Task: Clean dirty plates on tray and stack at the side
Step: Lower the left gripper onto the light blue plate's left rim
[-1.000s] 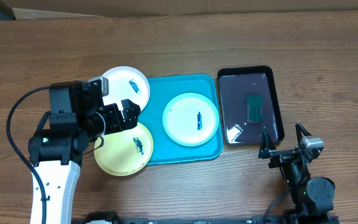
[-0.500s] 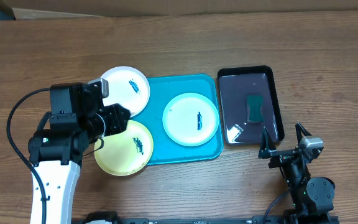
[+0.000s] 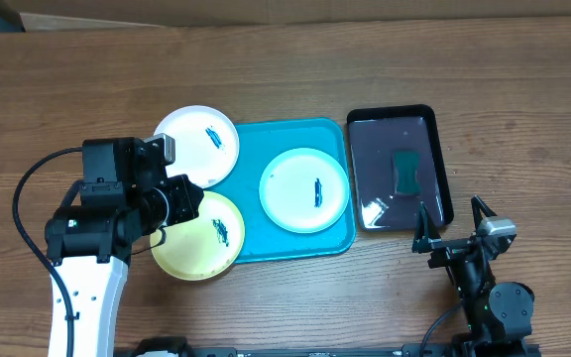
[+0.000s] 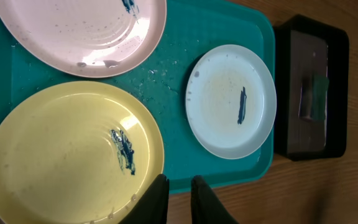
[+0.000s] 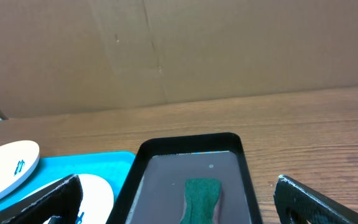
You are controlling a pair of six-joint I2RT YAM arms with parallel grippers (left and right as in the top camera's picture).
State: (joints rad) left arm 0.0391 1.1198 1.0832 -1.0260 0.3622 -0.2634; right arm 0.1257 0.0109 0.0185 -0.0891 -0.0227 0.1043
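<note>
Plainly, nothing is held: left gripper [image 4: 176, 196] has its fingers nearly together over the yellow plate [image 3: 199, 234] at lower left; right gripper [image 3: 454, 223] is spread wide at lower right. White plate [image 3: 198, 143] and mint plate [image 3: 304, 188] overlap or sit on the tray [image 3: 340, 236]. Closed fingers could shove a plate off the rim.

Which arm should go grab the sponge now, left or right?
Right, probably. The right gripper sits open just below the black tray holding the green sponge; the left gripper is over the plates, across the teal tray.
</note>
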